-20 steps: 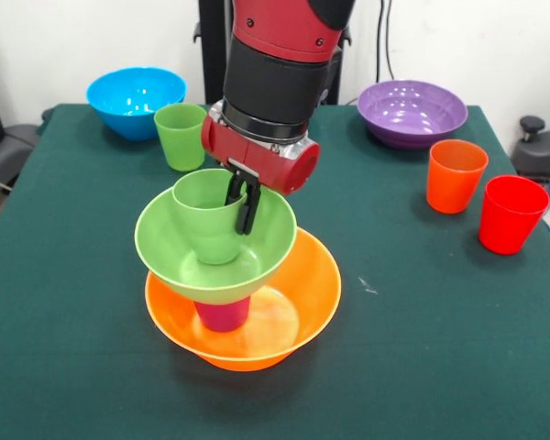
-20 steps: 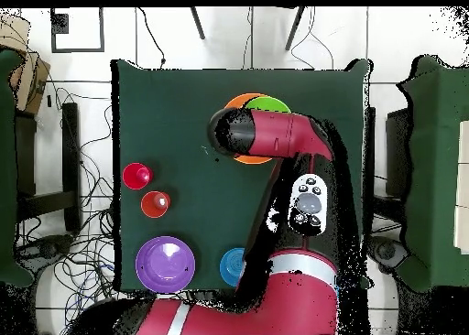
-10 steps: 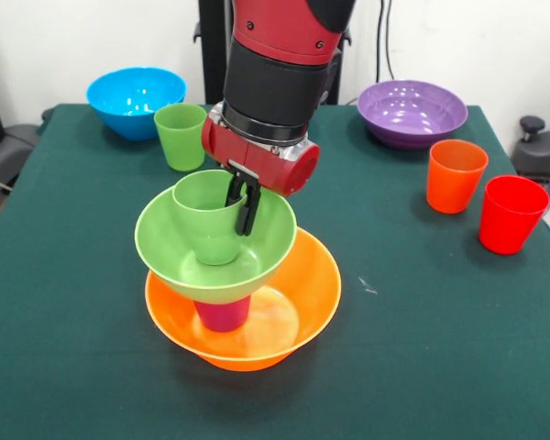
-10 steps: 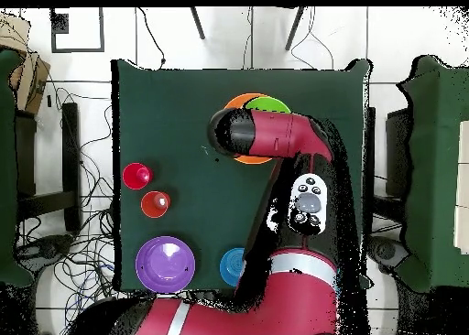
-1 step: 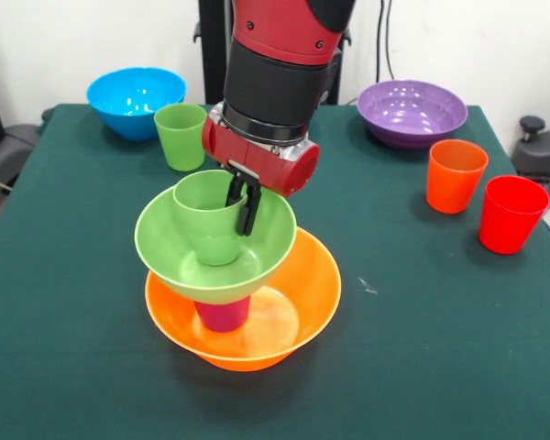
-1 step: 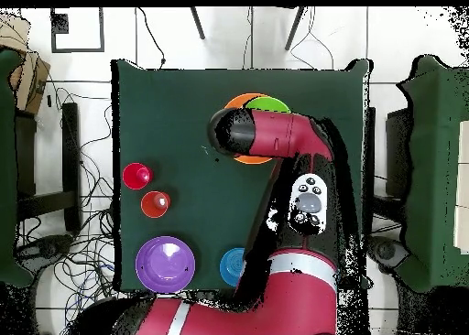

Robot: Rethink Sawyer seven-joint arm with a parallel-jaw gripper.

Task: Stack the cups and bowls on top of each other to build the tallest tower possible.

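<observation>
The hand [image 5: 243, 203] was clamped on the rim of one green cup [image 5: 206, 215], which sat in the green bowl [image 5: 179, 247] atop a pink cup [image 5: 222, 313] and orange bowl [image 5: 293, 302]. Three cups and two bowls stood apart.

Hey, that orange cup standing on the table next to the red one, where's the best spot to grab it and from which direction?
Probably the rim of the orange cup, from straight above, one finger inside the mouth and one outside. It stands upright with its open mouth up, and its wall tapers toward the base, so a side squeeze might slip. The red cup stands close beside it, so pinch the rim on the side away from it.
</observation>
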